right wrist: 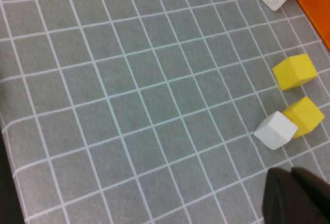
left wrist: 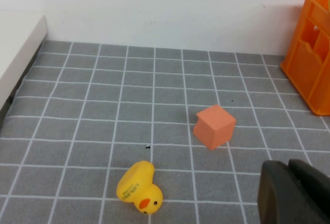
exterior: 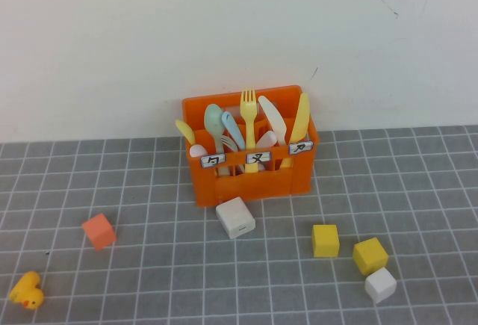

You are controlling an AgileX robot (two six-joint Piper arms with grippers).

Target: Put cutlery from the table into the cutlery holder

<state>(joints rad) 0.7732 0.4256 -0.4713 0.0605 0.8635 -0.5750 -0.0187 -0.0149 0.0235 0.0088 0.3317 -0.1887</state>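
Observation:
The orange cutlery holder [exterior: 250,179] stands at the back of the grey tiled table [exterior: 149,190]. The pale yellow fork [exterior: 249,119] stands upright in its middle compartment. The light blue round-ended utensil [exterior: 232,131] leans in the left compartment beside a mint-green spoon [exterior: 214,122]. No cutlery lies on the table. My left gripper [left wrist: 289,170] is shut and empty, held back in front of the table. My right gripper [right wrist: 290,175] is shut and empty near a white cube [right wrist: 275,130]. Neither gripper shows in the high view.
In the holder are also a white knife [exterior: 271,119] and a yellow knife [exterior: 300,119]. On the table lie an orange cube [exterior: 98,231], a rubber duck [exterior: 27,291], a white block [exterior: 235,217], two yellow cubes [exterior: 325,240] [exterior: 370,255] and a white cube [exterior: 380,285].

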